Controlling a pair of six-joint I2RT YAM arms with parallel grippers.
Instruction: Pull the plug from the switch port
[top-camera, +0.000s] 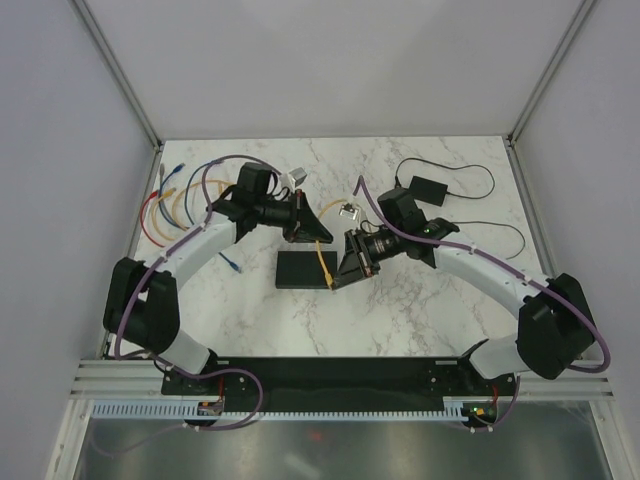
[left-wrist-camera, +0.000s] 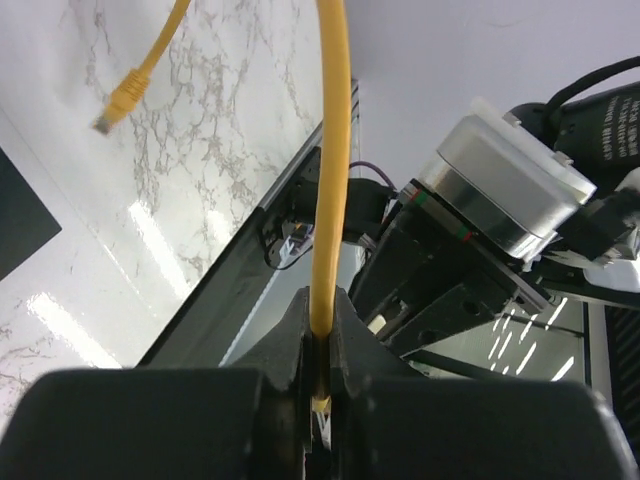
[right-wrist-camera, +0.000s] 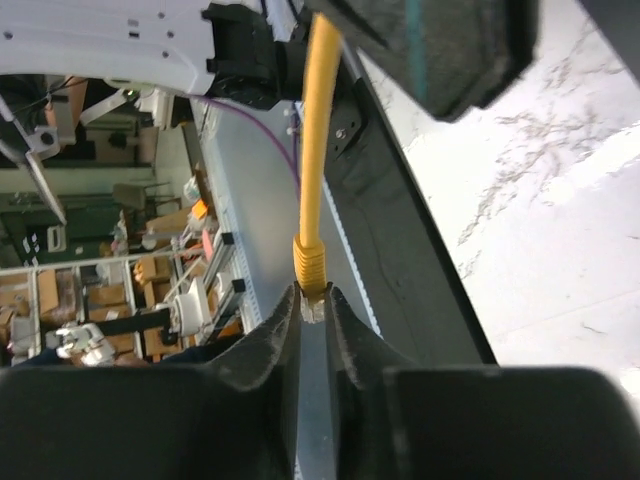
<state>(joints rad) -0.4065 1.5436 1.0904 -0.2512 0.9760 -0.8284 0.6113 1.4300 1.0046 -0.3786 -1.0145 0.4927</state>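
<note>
While both pincers grip one yellow cable, the plug hangs over the switch's right end.

The switch (top-camera: 300, 270) lies flat mid-tabletop (top-camera: 420, 300) between the arms, with its long axis running left to right. The plug (right-wrist-camera: 311, 268) is nipped in the closed right pincer (right-wrist-camera: 314, 300), so the right arm is nearer. From there the cable (left-wrist-camera: 330, 150) runs toward the far side to the left pincer (left-wrist-camera: 322, 312), which is clamped on the cord. No port shows around the plug, so I cannot tell if it is seated. Any pull should probably follow the cable's line, away from the switch.
</note>
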